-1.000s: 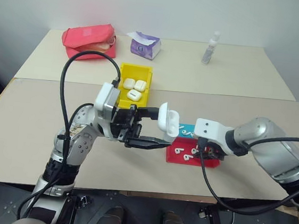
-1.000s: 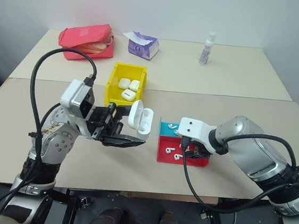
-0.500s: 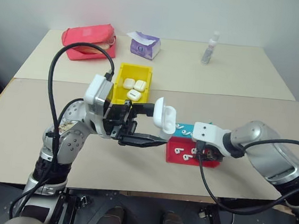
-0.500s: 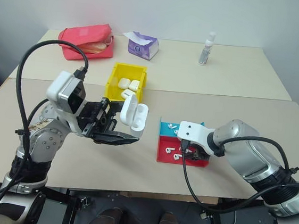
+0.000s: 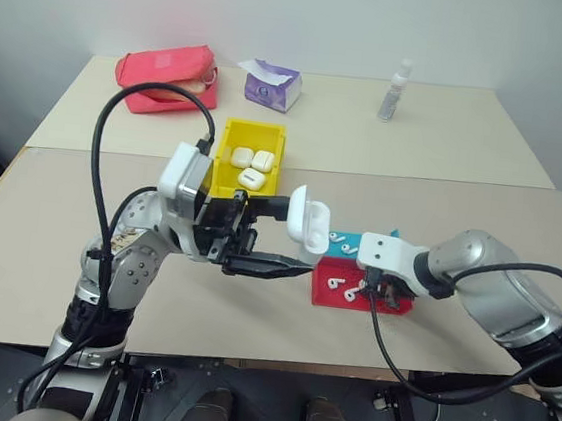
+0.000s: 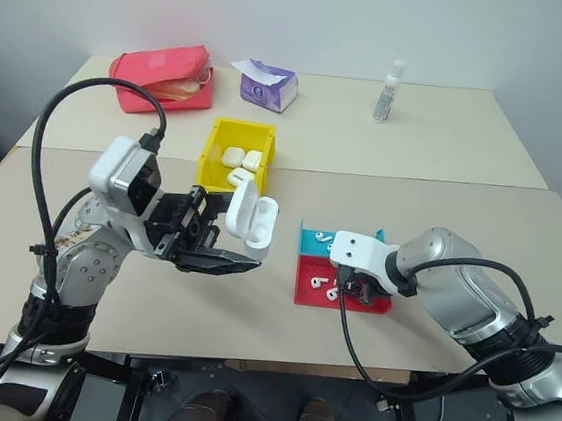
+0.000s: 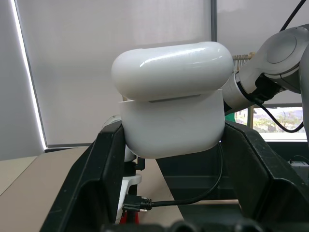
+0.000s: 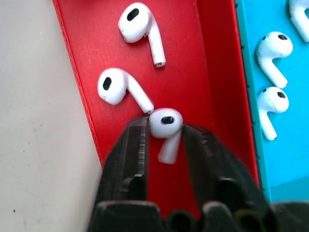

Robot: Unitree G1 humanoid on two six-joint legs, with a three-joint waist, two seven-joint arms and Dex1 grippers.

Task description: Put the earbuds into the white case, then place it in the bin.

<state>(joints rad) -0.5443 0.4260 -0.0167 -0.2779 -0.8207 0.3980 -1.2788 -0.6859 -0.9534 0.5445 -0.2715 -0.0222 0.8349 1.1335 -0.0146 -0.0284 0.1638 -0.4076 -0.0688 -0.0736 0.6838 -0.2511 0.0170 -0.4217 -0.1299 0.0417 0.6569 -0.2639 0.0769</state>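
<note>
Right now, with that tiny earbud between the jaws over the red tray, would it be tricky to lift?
Probably. The earbud looks glossy and rounded, so it may slip or twist between the right gripper's jaws. It seems very light, so a nudge could send it skidding across the smooth red tray. It looks stiff, not floppy.

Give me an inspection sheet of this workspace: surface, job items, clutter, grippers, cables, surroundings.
Surface: two beige tables pushed together, seam across the middle.
Job items: open white case held above the table; three closed cases in the yellow bin; loose earbuds in the red tray and the blue tray.
Clutter: red pouch, purple tissue box, small bottle at the far side.
Grippers: left gripper shut on the case body; right gripper down in the red tray, fingers on either side of one earbud, grip not confirmed.
Cables: black cables looping off both wrists.
Surroundings: plain pale wall behind.
</note>
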